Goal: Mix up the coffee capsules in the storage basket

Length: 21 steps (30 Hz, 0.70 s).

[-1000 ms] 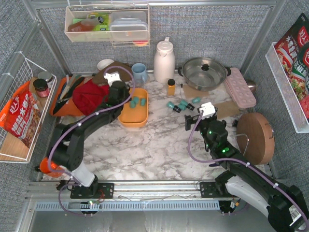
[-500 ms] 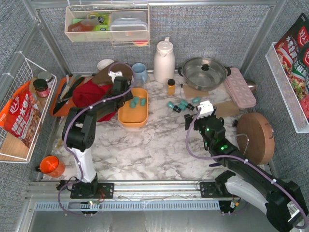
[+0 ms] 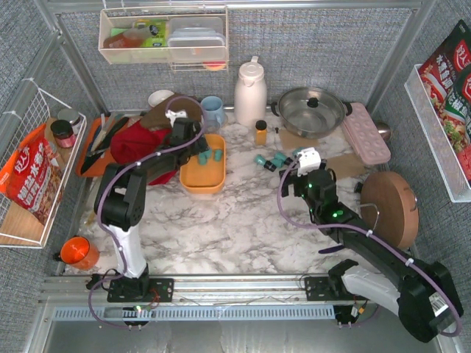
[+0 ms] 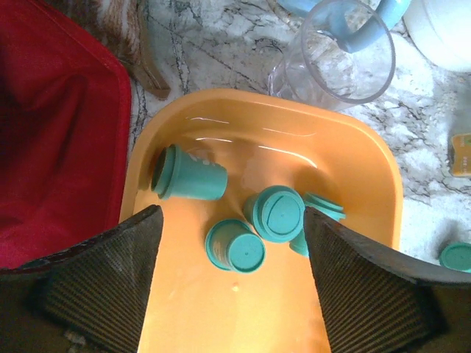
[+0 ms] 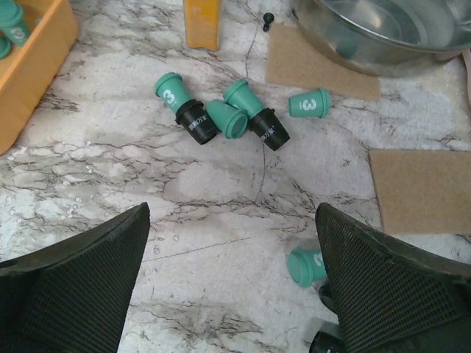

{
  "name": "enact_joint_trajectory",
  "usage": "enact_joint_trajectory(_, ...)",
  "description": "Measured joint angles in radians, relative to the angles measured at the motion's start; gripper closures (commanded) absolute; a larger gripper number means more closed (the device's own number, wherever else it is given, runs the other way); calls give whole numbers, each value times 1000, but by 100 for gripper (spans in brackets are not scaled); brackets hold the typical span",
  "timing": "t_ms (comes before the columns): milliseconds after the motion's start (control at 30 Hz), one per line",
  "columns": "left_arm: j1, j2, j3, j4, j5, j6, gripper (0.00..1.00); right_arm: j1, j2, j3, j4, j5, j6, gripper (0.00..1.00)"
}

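Gaping empty, L fingers (image 4: 96, 287) & R fingers (image 5: 397, 294); one capsule (image 4: 328, 205) in basket (image 4: 280, 140) half-hidden.

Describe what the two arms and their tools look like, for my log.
Both arms are black with pale lower links: left arm, right arm. A purple cable loops along each, and a white block sits at each wrist. On the right arm, green lights glow. The left tool and right tool have broad black fingers with a woven texture.
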Motion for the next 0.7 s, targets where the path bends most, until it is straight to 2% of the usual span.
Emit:
enact_joint_trajectory(167,0,-81,-56,16,3,3,7,-15,53,35,-44,-17,19,9)
enact_joint_trajectory(333,-1,-203,-145,51,5,3,3,-31,143,103,-77,-87,39,28)
enact_joint_trajectory(700,-5,-519,-401,83,59,-21,1,-54,493,334,-103,-181,53,35)
